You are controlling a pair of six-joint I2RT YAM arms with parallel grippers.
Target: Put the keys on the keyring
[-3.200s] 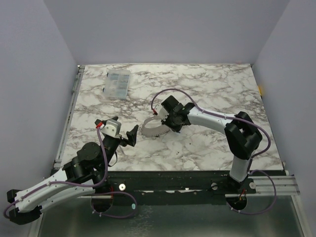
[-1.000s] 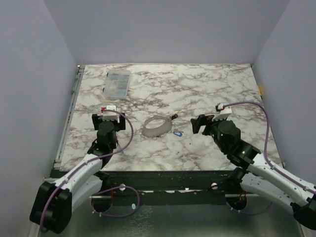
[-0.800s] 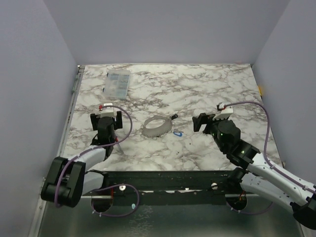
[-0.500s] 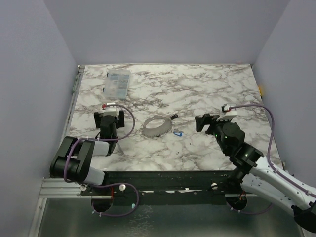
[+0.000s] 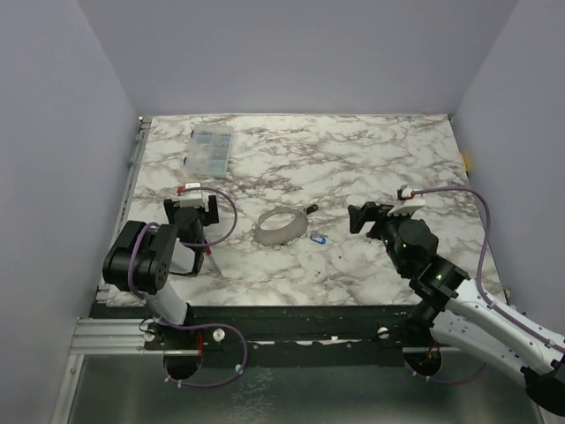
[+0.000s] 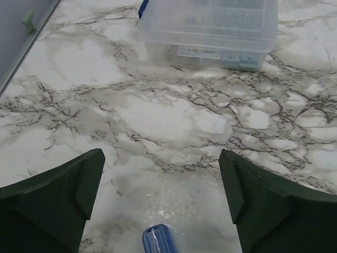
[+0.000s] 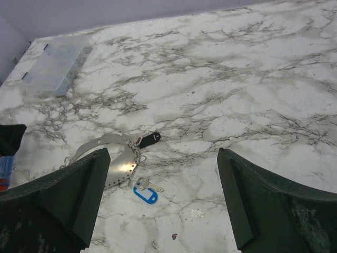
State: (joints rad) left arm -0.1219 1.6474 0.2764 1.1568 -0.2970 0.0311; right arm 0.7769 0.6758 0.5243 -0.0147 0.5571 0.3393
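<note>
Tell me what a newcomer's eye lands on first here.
The pale coiled keyring lies mid-table, with a blue-headed key loose just beside it. The left gripper and right gripper flank it, both open and empty. A clear plastic box sits at the far left.

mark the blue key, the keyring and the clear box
blue key (image 7: 145,195), right wrist view, blue plastic head
keyring (image 7: 121,167), right wrist view, coiled band
clear plastic box (image 6: 210,21), left wrist view, lid

Keys (image 5: 318,238) just right of keyring (image 5: 268,235)
</note>
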